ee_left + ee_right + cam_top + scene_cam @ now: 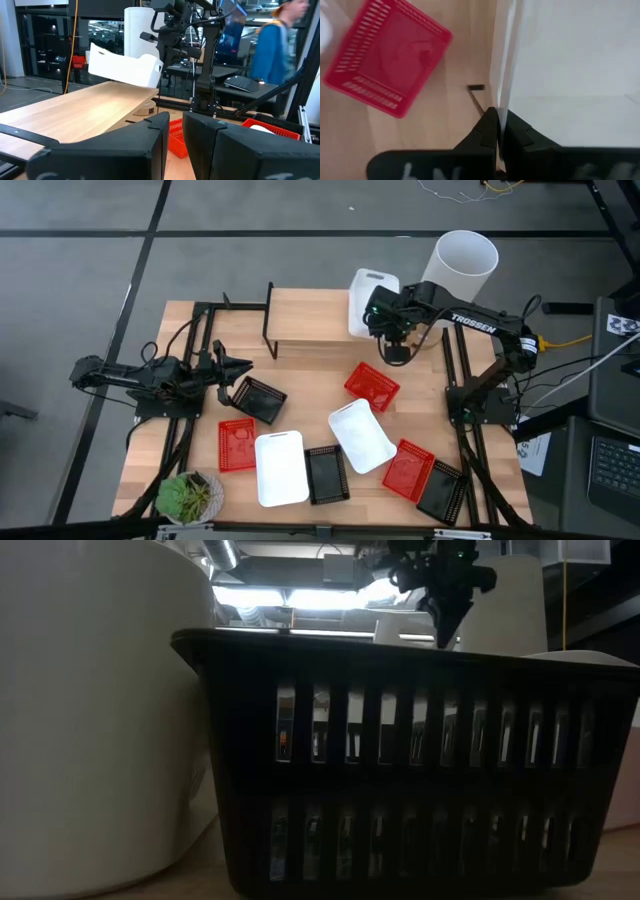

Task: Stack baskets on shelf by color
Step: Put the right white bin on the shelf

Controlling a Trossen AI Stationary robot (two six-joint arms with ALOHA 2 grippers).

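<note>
Tabletop (300, 395) of light wood carries everything, with the shelf (310, 328) along its far edge, a low board whose long axis runs left to right. Beyond the far right corner stands a tall white cylinder (462, 263). The right arm reaches from its base at the right edge toward the shelf's right end, forearm stretched leftward, and the right gripper (383, 323) is clamped on the rim of a white basket (368, 302), its fingers pinching the thin wall between them in the right wrist view. That basket hangs tilted over the shelf's right end, one end lifted clear of the board in the left wrist view, its long axis running away from the front edge. The left arm is at the left side, and the left gripper (235, 368) is held level, higher than a black basket (256, 397) near it, fingers slightly parted with nothing between them. Loose on the table are two more white baskets (280, 468) (361, 436), three red ones (372, 385) (237, 444) (408, 469), and two further black ones (326, 474) (441, 492). A potted plant (188, 498) stands at the near left corner.
</note>
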